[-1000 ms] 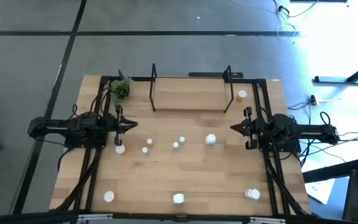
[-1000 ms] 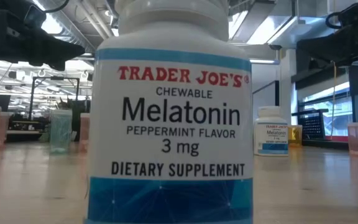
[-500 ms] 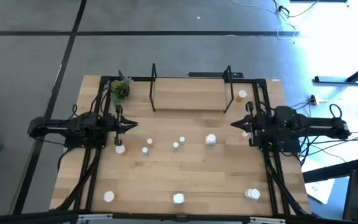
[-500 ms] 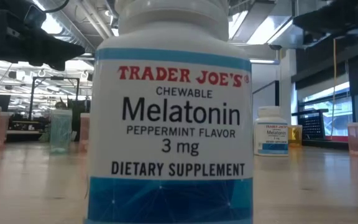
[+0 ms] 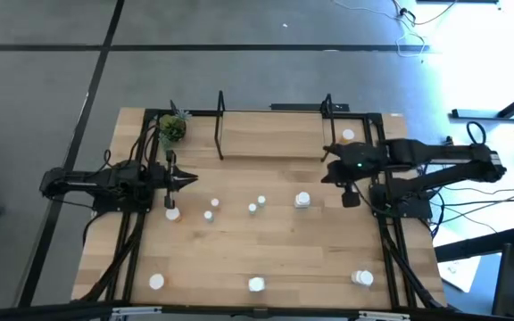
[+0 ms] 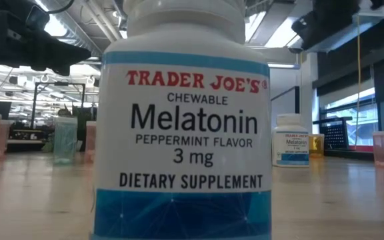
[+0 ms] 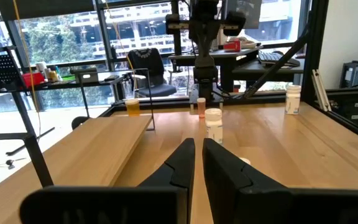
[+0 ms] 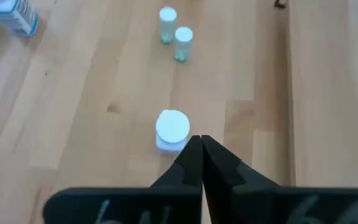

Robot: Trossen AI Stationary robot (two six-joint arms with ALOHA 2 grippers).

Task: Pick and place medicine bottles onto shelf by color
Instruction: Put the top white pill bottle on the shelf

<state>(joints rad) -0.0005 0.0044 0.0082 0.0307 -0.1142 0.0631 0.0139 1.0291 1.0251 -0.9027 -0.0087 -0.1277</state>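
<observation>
Closest to you, a white melatonin bottle is standing at the table's near edge, filling the low view. Farther in, two pale green bottles and a white-capped bottle are sitting mid-table. Your right gripper is hovering near that white-capped bottle, fingers pressed together and gripping nothing. Your left gripper is waiting at the left side, likewise closed and empty, beside an orange bottle. Beyond, the shelf is lying bare, with another orange bottle just right of it.

Shelf bare (uprights flank); bottles dot midtable.
</observation>
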